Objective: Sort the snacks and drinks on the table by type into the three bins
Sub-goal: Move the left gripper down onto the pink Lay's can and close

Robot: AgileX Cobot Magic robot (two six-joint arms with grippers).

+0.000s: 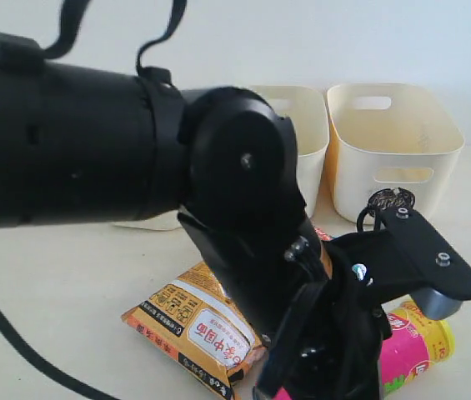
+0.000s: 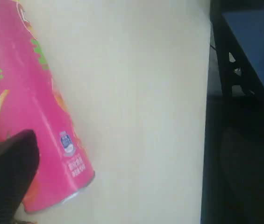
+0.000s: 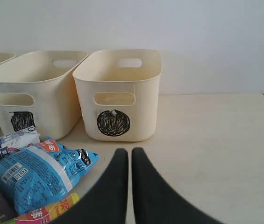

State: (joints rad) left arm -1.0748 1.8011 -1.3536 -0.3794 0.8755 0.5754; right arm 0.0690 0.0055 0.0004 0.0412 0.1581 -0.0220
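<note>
Now the left claw [image 2: 10, 177] is still well above the pink cardboard chip tube [image 2: 24, 93], coming in for the pick.
Only one black finger of this claw shows, over the tube's side, but the jaws stand wide open. The tube lies on its side on the pale beige table [image 2: 146, 93], near the crinkly orange snack bag [image 1: 193, 321]. To pick well, I think the jaws should go across the round body near its middle, because a lying tube rolls easily and an end grip lets it tip. The right claw [image 3: 131, 186] hangs with fingers pressed together, holding nothing, facing the cream plastic bin with the black circle [image 3: 122, 93].
</note>
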